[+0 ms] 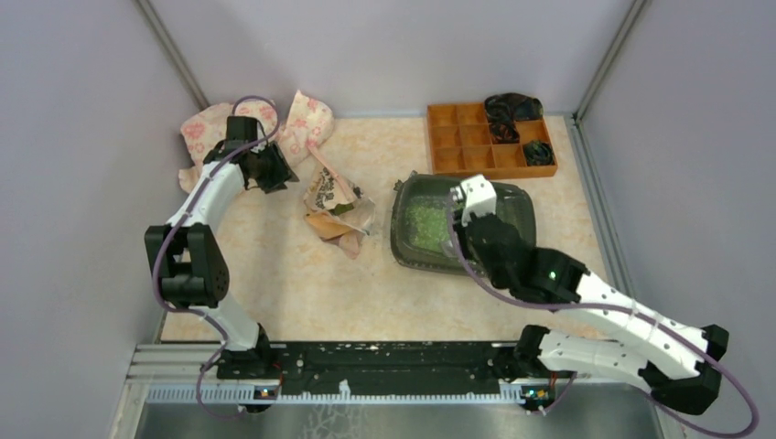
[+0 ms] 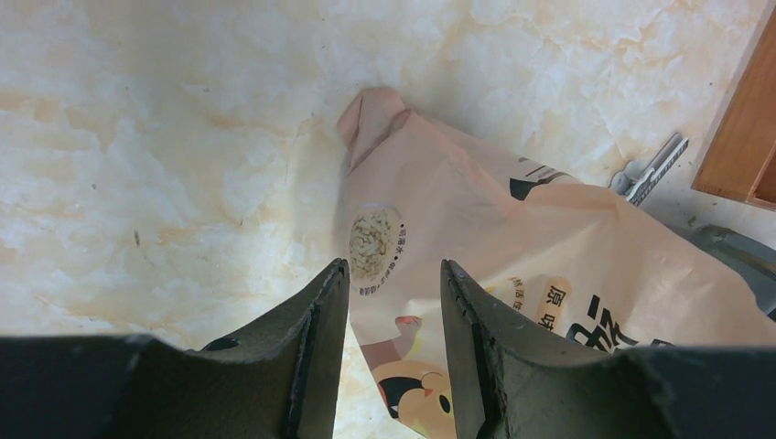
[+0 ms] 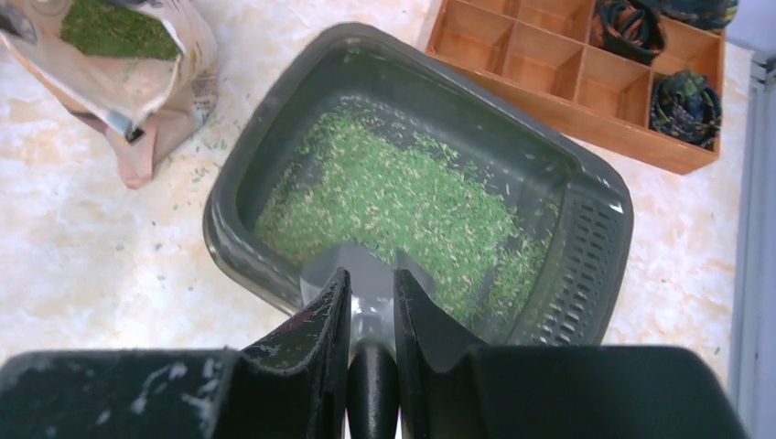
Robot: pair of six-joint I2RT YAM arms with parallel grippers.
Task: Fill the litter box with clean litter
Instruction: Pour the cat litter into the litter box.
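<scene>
While the right claw (image 3: 371,279) pinches the handle of the metal scoop (image 3: 364,258), the left claw (image 2: 393,267) hangs part-way open with nothing in it.
Right side first: both fingers are tight on the dark handle, and the grey blade pokes out just past the fingertips, over the near end of the litter box (image 3: 224,197). Whether the blade touches the grains cannot be told. Inside that dark tray the clean litter (image 3: 393,197) lies in a loose green spread across the floor, thinner toward the walls. Just beyond the box sits the orange organiser tray (image 3: 549,82). Over to the left claw: its fingers stand apart above the peach printed paper bag (image 2: 512,247), which lies crumpled on the marbled table (image 2: 137,137) between that claw and the box, its open mouth showing more green granules.
</scene>
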